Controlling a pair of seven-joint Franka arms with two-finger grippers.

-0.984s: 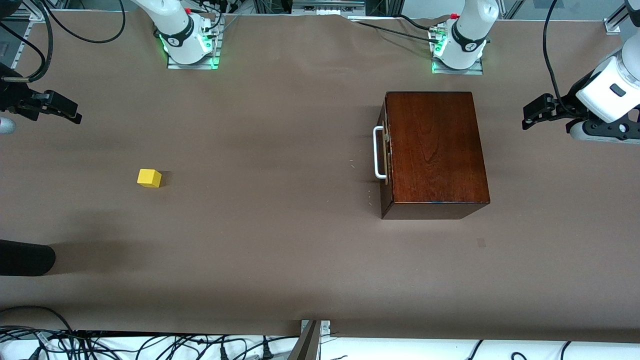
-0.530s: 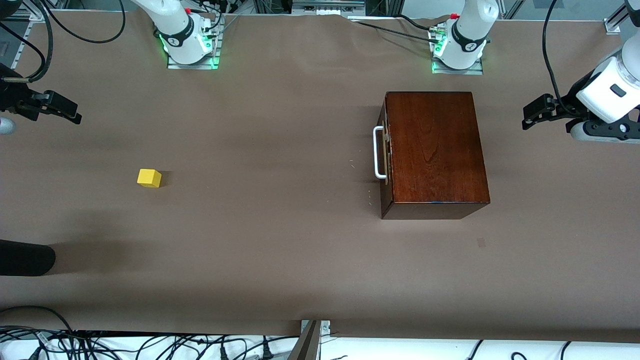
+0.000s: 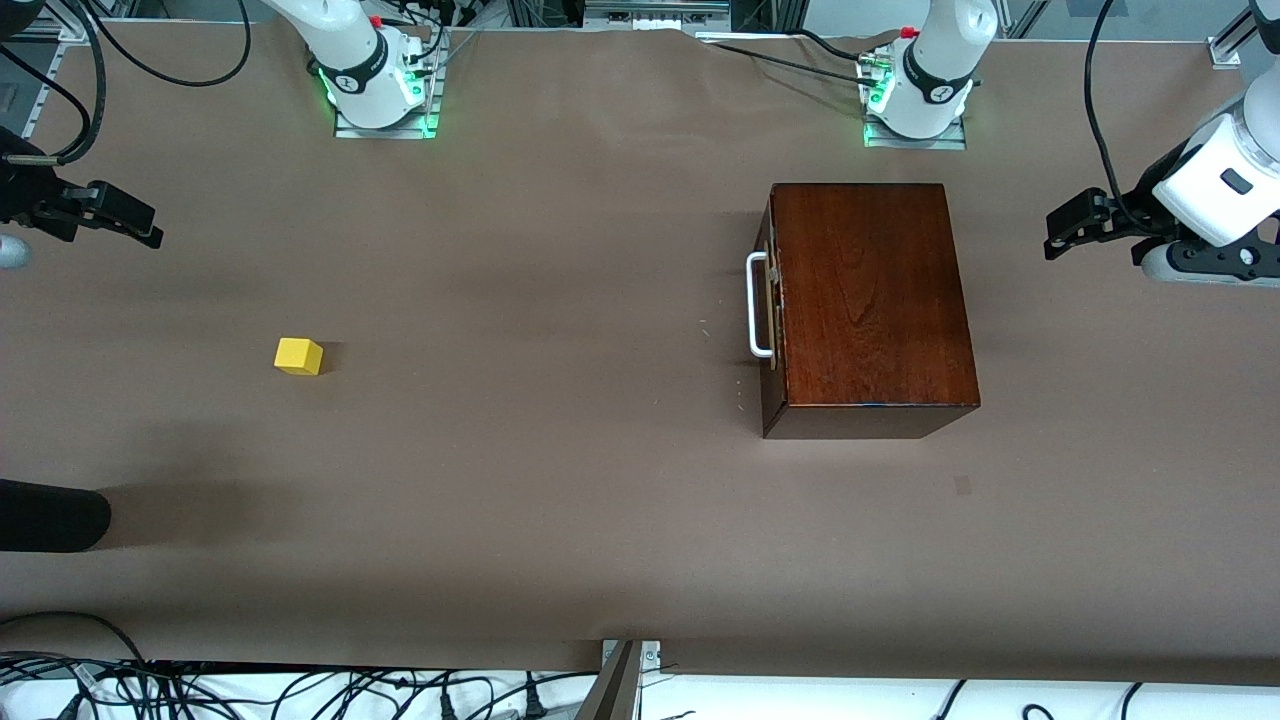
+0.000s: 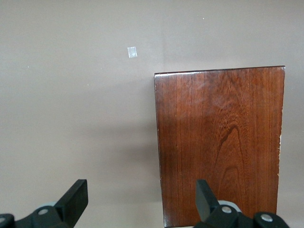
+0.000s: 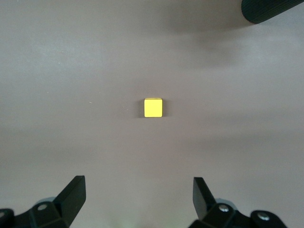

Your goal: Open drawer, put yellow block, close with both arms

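Observation:
The yellow block (image 3: 299, 356) is a small cube lying alone on the brown table toward the right arm's end; it also shows in the right wrist view as the yellow block (image 5: 153, 108). My right gripper (image 3: 135, 226) (image 5: 137, 187) hangs open in the air near it, holding nothing. The dark mahogany box (image 3: 870, 300) (image 4: 221, 142) stands toward the left arm's end. Its drawer (image 3: 770, 318) is shut, with the white handle (image 3: 757, 305) facing the table's middle. My left gripper (image 3: 1062, 232) (image 4: 141, 190) hovers open and empty beside the box, away from the handle.
A black rounded object (image 3: 50, 515) (image 5: 270, 9) juts in at the table's edge at the right arm's end, nearer the front camera than the block. A small tape patch (image 3: 962, 485) (image 4: 132, 52) lies on the table near the box. Cables run along the table's edges.

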